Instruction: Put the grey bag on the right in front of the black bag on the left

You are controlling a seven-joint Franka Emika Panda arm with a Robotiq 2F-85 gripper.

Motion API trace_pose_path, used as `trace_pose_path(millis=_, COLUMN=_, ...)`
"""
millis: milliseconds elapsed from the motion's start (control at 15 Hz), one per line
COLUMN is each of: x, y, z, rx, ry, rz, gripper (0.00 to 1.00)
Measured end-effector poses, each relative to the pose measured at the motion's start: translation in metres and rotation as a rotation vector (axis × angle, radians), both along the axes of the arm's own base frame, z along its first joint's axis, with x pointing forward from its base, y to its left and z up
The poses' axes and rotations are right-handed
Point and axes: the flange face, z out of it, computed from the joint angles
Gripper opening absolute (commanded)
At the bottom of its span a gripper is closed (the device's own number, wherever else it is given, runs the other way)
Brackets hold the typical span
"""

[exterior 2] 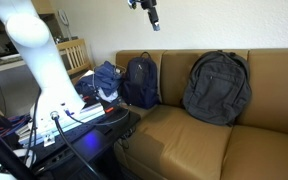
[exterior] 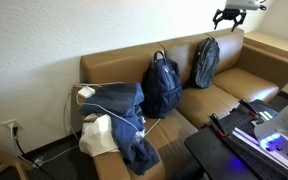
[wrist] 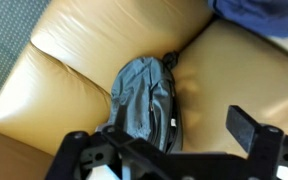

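Grey bag [wrist: 144, 100] is seen beneath the end effector [exterior: 229, 18], fingers [wrist: 246, 128] spread wide. A straight descent onto its top is called for.

The grey bag [wrist: 144, 98] lies in the middle on the tan couch [wrist: 54, 70]. The black pincer [wrist: 157, 138] is at the bottom, spread wide. Something blue [wrist: 259, 12] shows at the upper right.

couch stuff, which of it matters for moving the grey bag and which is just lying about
For the job:
grey bag
black bag
claw, open, up above the grey bag

Just lying about:
blue clothes
white cloth
wooden chair
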Motion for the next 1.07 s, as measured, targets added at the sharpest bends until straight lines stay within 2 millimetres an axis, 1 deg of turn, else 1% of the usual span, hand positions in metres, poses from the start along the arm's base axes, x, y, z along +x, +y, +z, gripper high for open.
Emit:
trace_pose_path(millis=133, x=0.029, y=-0.034, z=-0.017, rx=-0.019, ry=-0.079, rz=-0.097, gripper=1.0)
trace_pose_path(millis=200, x=0.043, y=-0.051, z=-0.022, rx=-0.031, ry=-0.118, rz=-0.145, gripper=1.0)
trace_pose_path(millis=400, x=0.087, y=-0.1, z=-0.026, rx=-0.074, ry=-0.229, rz=-0.28, gripper=1.0)
trace_pose_path(millis=533, x=0.108, y=-0.131, z=-0.027, rx=-0.107, ry=-0.27, rz=-0.386, gripper=1.0)
trace_pose_path(millis=600, x=0.117, y=-0.142, z=-0.029, rx=-0.122, ry=-0.282, rz=-0.418, gripper=1.0)
trace_pose_path(millis=667, x=0.123, y=-0.148, z=-0.032, rx=-0.132, ry=-0.289, rz=-0.434, gripper=1.0)
trace_pose_path(millis=733, x=0.127, y=-0.15, z=-0.035, rx=-0.137, ry=-0.291, rz=-0.44, gripper=1.0)
trace_pose_path(millis=933, x=0.132, y=-0.147, z=-0.037, rx=-0.142, ry=-0.293, rz=-0.436, gripper=1.0)
trace_pose_path(millis=1067, x=0.134, y=-0.148, z=-0.046, rx=-0.18, ry=-0.304, rz=-0.455, gripper=1.0)
